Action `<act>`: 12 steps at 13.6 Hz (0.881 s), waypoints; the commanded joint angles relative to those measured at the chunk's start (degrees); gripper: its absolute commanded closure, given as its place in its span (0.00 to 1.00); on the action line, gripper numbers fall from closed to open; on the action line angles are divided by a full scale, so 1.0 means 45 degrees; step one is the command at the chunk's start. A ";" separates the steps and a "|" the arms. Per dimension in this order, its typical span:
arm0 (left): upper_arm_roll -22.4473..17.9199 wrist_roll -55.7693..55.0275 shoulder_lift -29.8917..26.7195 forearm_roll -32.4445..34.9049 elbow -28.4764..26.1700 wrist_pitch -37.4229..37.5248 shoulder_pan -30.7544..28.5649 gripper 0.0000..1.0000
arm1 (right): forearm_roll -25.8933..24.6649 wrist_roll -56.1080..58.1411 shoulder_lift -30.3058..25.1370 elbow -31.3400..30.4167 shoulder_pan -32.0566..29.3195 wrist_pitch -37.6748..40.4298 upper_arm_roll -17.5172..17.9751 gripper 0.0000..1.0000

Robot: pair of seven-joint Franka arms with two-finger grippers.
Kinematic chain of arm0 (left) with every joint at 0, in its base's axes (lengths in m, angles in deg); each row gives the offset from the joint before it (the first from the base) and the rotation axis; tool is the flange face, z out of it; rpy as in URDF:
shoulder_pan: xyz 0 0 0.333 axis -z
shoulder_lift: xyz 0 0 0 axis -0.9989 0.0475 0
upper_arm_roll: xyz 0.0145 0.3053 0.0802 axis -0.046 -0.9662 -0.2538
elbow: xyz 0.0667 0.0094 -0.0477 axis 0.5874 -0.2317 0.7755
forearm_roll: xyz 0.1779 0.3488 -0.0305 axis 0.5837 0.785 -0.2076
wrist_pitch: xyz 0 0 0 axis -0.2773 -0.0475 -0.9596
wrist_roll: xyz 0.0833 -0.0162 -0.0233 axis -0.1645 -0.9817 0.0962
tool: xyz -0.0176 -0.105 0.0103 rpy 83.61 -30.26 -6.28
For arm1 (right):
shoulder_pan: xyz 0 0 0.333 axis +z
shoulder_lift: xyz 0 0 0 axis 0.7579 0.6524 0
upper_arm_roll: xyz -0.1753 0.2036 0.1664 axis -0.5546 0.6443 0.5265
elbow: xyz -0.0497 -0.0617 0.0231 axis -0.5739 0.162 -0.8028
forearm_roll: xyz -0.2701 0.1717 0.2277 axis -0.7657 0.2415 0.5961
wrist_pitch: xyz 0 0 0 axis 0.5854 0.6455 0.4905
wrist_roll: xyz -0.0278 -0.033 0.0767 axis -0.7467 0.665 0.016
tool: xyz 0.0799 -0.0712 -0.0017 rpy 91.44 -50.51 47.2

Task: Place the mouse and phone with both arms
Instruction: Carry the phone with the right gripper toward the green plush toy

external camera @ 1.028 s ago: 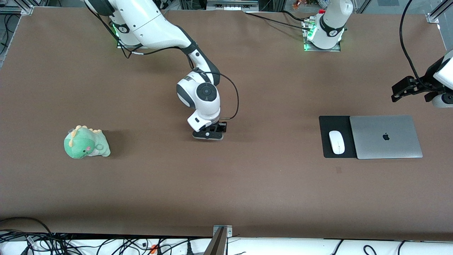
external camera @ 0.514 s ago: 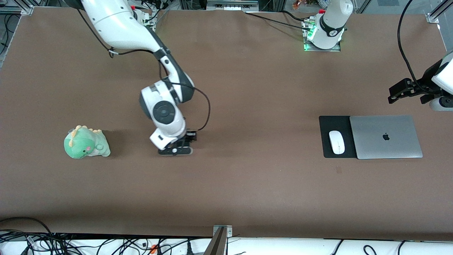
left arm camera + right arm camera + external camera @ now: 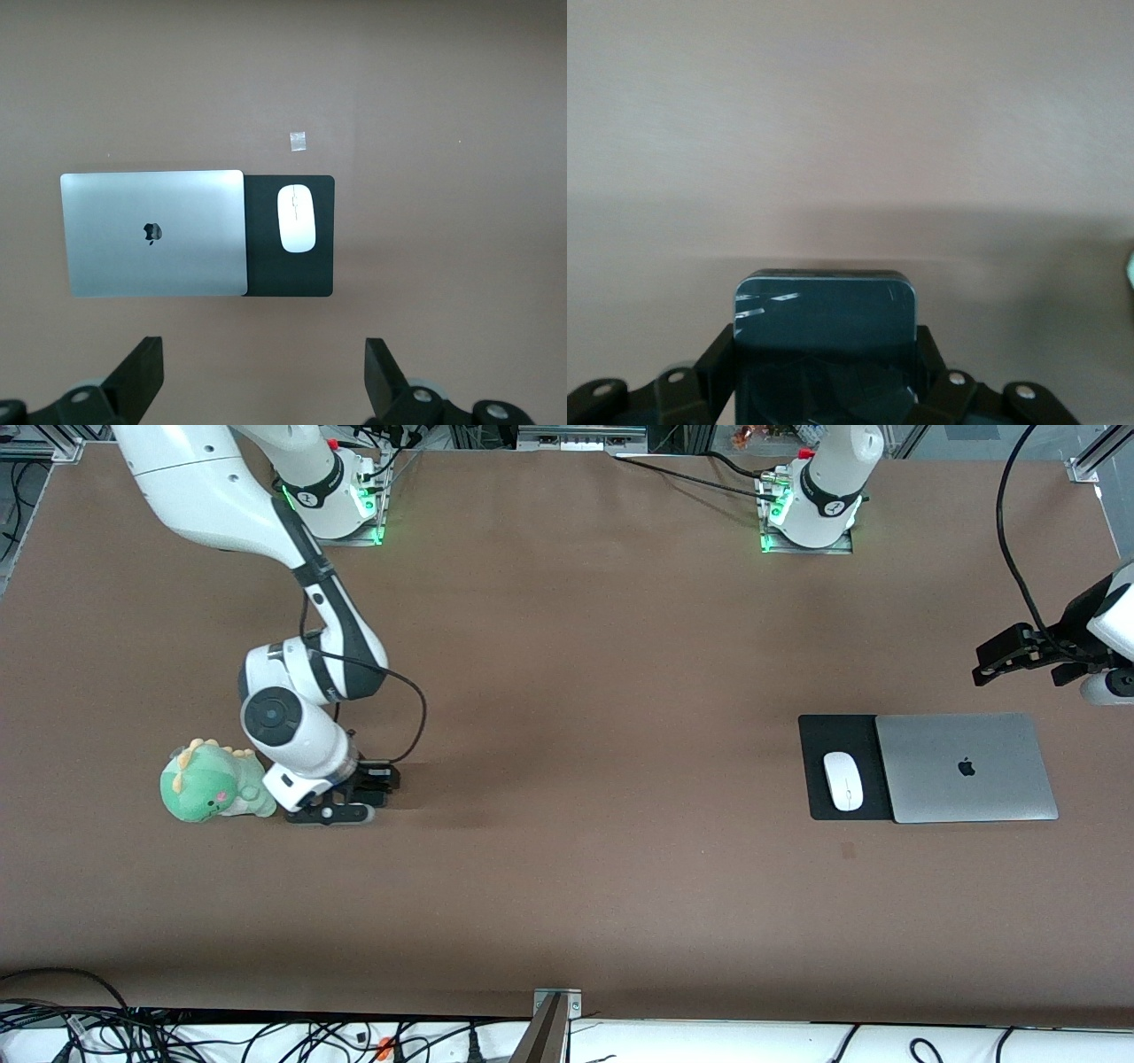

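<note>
The white mouse (image 3: pixel 843 780) lies on a black mat (image 3: pixel 828 735) beside a closed silver laptop (image 3: pixel 966 766), toward the left arm's end of the table. It also shows in the left wrist view (image 3: pixel 298 219). My left gripper (image 3: pixel 997 660) hangs open and empty in the air by the laptop's edge nearest the bases; its fingers (image 3: pixel 142 376) are wide apart. My right gripper (image 3: pixel 330 813) is low over the table, next to a green plush dinosaur (image 3: pixel 213 781). It is shut on the black phone (image 3: pixel 824 319), held flat just above the table.
A small tape mark (image 3: pixel 848 850) is on the brown table nearer the front camera than the mat. Cables run along the table's front edge (image 3: pixel 266 1036).
My right arm has swung from the table's middle toward its own end, carrying the phone to beside the plush dinosaur. The left arm has barely moved.
</note>
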 commanded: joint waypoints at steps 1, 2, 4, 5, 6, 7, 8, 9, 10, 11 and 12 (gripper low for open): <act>-0.0065 0.0319 0.0229 -0.0348 0.0453 0.0224 -0.0075 0.00 | 0.0208 0.1026 -0.1044 -0.2427 -0.0754 -0.2169 0.0114 1.00; -0.0065 0.0319 0.0229 -0.0348 0.0434 0.0243 -0.0076 0.00 | 0.0208 0.1379 -0.1025 -0.2820 -0.1085 -0.2854 0.0114 1.00; -0.0065 0.0299 0.0229 -0.0348 0.0434 0.0244 -0.0076 0.00 | 0.0208 0.1480 -0.1005 -0.3193 -0.1225 -0.3406 0.0114 1.00; -0.0065 0.0319 0.0229 -0.0329 0.0434 0.0244 -0.0095 0.00 | 0.0208 0.1461 -0.1005 -0.3330 -0.1264 -0.3582 0.0114 1.00; -0.0065 0.0319 0.0229 -0.0348 0.0434 0.0244 -0.0134 0.00 | 0.0208 0.1345 -0.0967 -0.3486 -0.1284 -0.4029 0.0114 1.00; -0.0065 0.0319 0.0229 -0.0348 0.0434 0.0244 -0.0153 0.00 | 0.0227 0.1305 -0.0889 -0.3526 -0.1284 -0.4207 0.0114 0.76; -0.0065 0.0319 0.0229 -0.0348 0.0453 0.0244 -0.0154 0.00 | 0.0208 0.1324 -0.0849 -0.3527 -0.1303 -0.4209 0.0114 0.03; -0.0065 0.0319 0.0229 -0.0329 0.0453 0.0244 -0.0154 0.00 | 0.0208 0.1363 -0.0849 -0.3527 -0.1303 -0.4209 0.0114 0.00; -0.0065 0.0319 0.0229 -0.0329 0.0453 0.0244 -0.0154 0.00 | 0.0208 0.1383 -0.0868 -0.3507 -0.1303 -0.4170 0.0114 0.00; -0.0065 0.0319 0.0229 -0.0348 0.0453 0.0244 -0.0173 0.00 | 0.0208 0.1402 -0.0927 -0.3469 -0.1303 -0.4112 0.0133 0.00; -0.0065 0.0319 0.0229 -0.0348 0.0473 0.0244 -0.0251 0.00 | 0.0227 0.1403 -0.0966 -0.3410 -0.1303 -0.3918 0.0134 0.00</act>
